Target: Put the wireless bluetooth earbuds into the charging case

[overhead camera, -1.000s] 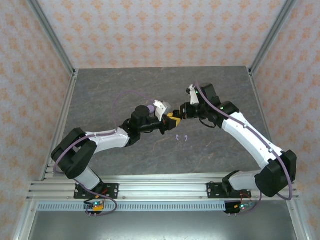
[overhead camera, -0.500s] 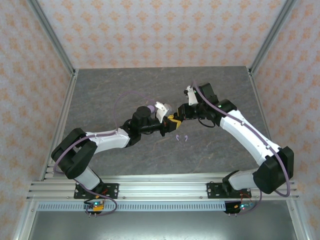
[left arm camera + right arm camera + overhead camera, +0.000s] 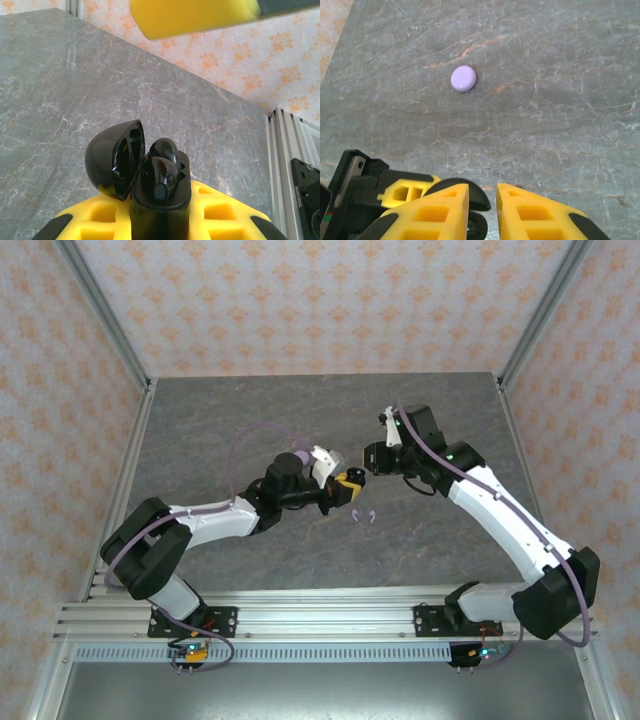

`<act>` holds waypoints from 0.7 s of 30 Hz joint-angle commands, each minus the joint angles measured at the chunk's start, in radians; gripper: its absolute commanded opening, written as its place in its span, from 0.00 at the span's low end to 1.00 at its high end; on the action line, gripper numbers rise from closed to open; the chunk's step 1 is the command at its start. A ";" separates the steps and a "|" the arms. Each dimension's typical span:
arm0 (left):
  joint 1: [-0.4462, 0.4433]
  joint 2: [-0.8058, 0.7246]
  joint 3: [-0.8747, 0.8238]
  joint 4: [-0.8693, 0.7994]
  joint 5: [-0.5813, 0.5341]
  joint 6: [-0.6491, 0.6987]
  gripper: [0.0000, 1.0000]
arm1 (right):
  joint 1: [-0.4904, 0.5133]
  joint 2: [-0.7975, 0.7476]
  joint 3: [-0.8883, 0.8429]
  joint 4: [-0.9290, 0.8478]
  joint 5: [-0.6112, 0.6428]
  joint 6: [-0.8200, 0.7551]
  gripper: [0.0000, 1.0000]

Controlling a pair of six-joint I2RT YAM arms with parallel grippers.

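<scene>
Left gripper pinched the open black charging case; we feared right gripper, jaws slightly parted close by, unseating black earbuds.

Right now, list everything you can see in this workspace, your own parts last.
black charging case: 1, black, lid open, clamped in the left fingers
black earbuds: 2, black, seated in the black charging case
lavender earbuds: 2, pale lavender, loose on the table, just nearer the arm bases than the held case
lavender case: 1, lavender, round, lying alone on the table
table: 1, grey marbled
walls: orange-patterned, around the table
left fingers: 2, yellow, shut on the black charging case
right fingers: 2, yellow, slightly parted, nothing between them
</scene>
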 commanded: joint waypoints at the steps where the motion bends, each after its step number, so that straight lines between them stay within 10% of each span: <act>1: -0.018 -0.048 0.017 -0.037 0.005 0.091 0.19 | 0.004 0.028 0.049 -0.025 0.007 0.019 0.20; 21: -0.033 -0.118 0.033 -0.196 -0.033 0.237 0.19 | 0.004 0.200 0.128 -0.112 -0.194 0.007 0.14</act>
